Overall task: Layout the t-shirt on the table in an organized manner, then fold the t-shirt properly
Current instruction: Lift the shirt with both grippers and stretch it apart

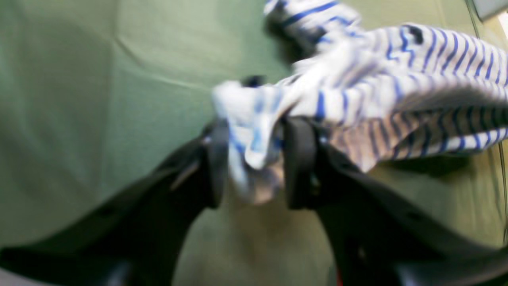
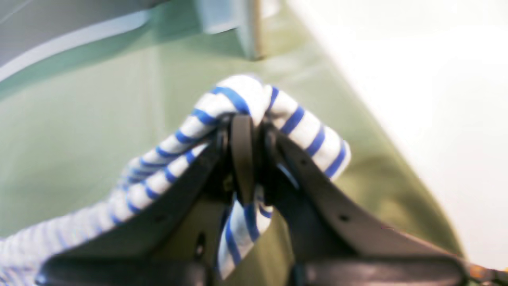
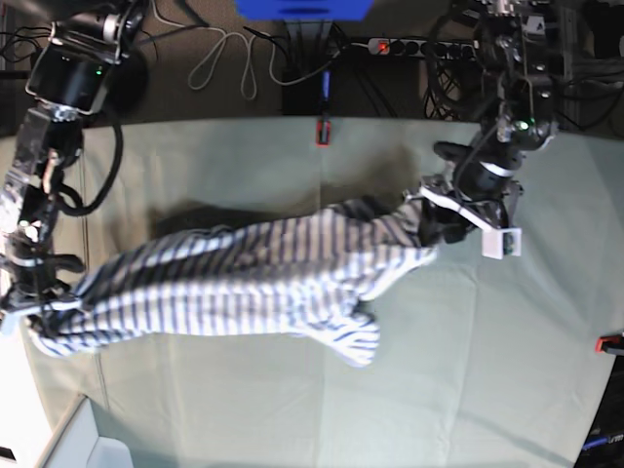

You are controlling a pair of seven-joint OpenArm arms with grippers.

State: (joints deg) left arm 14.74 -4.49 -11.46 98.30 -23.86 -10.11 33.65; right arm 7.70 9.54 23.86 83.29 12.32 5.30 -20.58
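Observation:
The striped t-shirt point(image 3: 244, 278) stretches in a twisted band across the table point(image 3: 487, 380), between my two grippers. My left gripper point(image 3: 439, 219) is at the shirt's right end in the base view. In the left wrist view its fingers point(image 1: 299, 159) stand apart, with a loose bunch of the t-shirt point(image 1: 397, 91) hanging between them; the left gripper point(image 1: 258, 131) is open. My right gripper point(image 3: 44, 307) is at the shirt's left end, near the table's left edge. In the right wrist view the right gripper point(image 2: 244, 119) is shut on a fold of the t-shirt point(image 2: 234, 95).
A red clamp point(image 3: 324, 130) sits on the table's far edge and another red clamp point(image 3: 610, 343) on its right edge. Cables and a power strip point(image 3: 405, 46) lie behind the table. A pale box point(image 3: 78, 444) stands at the front left corner.

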